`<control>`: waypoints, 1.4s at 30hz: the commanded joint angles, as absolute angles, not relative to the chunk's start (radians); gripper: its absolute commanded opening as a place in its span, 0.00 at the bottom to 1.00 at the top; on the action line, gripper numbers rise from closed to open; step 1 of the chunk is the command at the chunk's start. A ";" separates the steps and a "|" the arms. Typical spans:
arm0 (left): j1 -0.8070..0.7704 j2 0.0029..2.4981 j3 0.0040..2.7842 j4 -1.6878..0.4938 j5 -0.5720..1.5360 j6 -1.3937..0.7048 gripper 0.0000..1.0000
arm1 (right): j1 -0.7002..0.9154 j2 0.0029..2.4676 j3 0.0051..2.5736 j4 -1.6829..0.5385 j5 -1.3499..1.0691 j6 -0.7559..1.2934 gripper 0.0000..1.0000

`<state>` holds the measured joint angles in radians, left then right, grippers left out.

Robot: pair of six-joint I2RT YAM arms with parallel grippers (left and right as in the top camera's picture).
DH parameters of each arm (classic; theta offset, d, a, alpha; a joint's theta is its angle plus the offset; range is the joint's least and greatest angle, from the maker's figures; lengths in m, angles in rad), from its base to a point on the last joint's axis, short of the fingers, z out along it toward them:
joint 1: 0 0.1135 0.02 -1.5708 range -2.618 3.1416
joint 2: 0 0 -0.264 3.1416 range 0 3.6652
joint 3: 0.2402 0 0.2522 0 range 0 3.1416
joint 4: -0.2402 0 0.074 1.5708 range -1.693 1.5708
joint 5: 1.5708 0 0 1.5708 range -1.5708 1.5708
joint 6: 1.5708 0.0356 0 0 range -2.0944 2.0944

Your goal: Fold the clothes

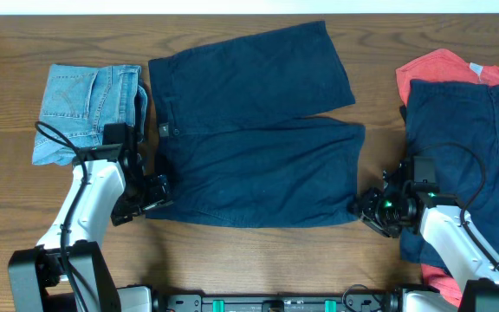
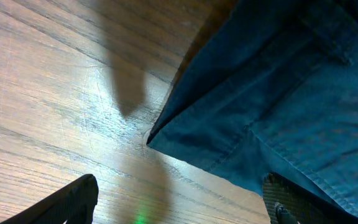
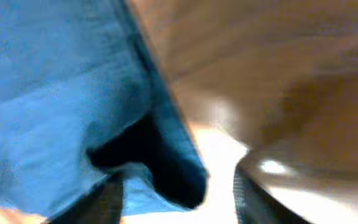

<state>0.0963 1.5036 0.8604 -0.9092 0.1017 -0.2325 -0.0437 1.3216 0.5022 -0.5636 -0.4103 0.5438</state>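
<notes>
Overhead: dark navy shorts [image 1: 258, 147] flat at table [image 1: 249, 260] centre, denim [image 1: 85, 108] by the left edge. Left gripper [image 1: 157, 189] spread wide at the near waistband corner; right gripper [image 1: 362, 206] parted at the near leg hem. Pinch both corners deep, close together, lift evenly to avoid skew.

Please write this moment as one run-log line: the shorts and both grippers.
dark navy-blue cloth shorts spread flat | left gripper open at waistband corner | right gripper open at hem corner

Your left gripper [image 1: 152, 192] sits low, jaws spread wide. Your right gripper [image 1: 362, 208] shows jaws parted as well (that wrist view is blurred).
</notes>
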 commanded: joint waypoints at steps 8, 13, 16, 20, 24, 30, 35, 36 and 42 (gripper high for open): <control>0.102 1.509 0.857 -0.911 0.108 -0.238 0.86 | -0.007 1.329 0.493 -0.557 -0.358 0.574 0.56; 0.102 1.509 0.857 -0.912 0.108 -0.238 0.86 | 0.035 1.329 0.471 -0.552 -0.300 0.645 0.29; 0.102 1.509 0.857 -0.912 0.108 -0.238 0.86 | 0.038 1.329 0.466 -0.555 -0.278 0.653 0.08; 0.102 1.509 0.857 -0.915 0.108 -0.237 0.86 | 0.035 1.322 0.472 -0.560 -0.271 0.617 0.01; 0.102 1.509 0.857 -0.915 0.107 -0.237 0.86 | 0.025 1.293 0.501 -0.609 -0.272 0.573 0.01; 0.102 1.509 0.857 -0.923 0.105 -0.238 0.87 | -0.033 1.219 0.551 -0.726 -0.184 0.544 0.01; 0.102 1.509 0.856 -0.928 0.106 -0.239 0.91 | -0.048 1.178 0.554 -0.713 -0.226 0.492 0.01; 0.102 1.509 0.855 -0.928 0.118 -0.239 0.91 | -0.048 1.176 0.554 -0.714 -0.229 0.492 0.01; 0.102 1.509 0.790 -0.878 0.229 -0.250 0.77 | -0.048 1.176 0.554 -0.714 -0.244 0.492 0.03</control>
